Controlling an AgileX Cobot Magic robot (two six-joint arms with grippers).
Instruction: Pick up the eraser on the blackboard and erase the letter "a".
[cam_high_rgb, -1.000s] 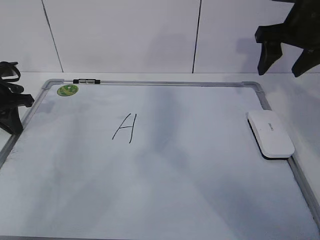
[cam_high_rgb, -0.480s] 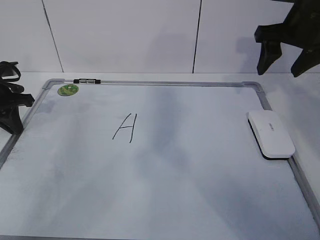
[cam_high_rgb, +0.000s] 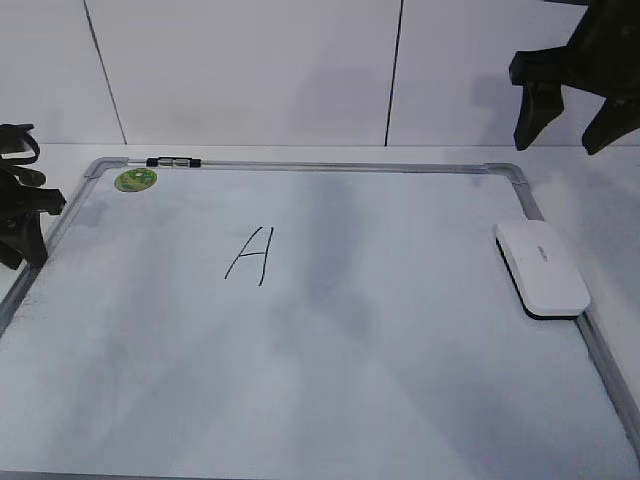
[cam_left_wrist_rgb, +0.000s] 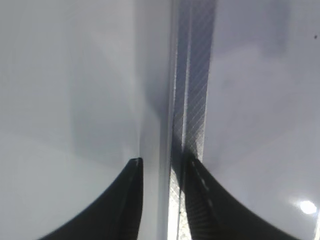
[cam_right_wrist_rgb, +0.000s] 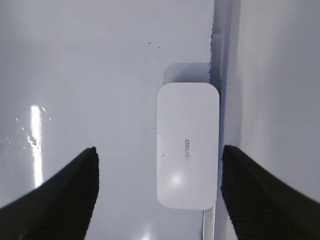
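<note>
The eraser is a flat white block lying on the blackboard against its right frame rail; it also shows in the right wrist view. A tall capital "A" is written left of the board's middle. No lowercase "a" shows anywhere. My right gripper hangs open and empty high above the eraser; in its wrist view the eraser lies between the spread jaws, far below. My left gripper rests at the board's left rail, jaws partly open and empty.
A green round sticker sits in the board's far left corner. A small black clip sits on the far rail. A white panelled wall stands behind the board. The table shows right of the board.
My left gripper has begun to open. The right gripper, the eraser and the writing have not visibly moved.
</note>
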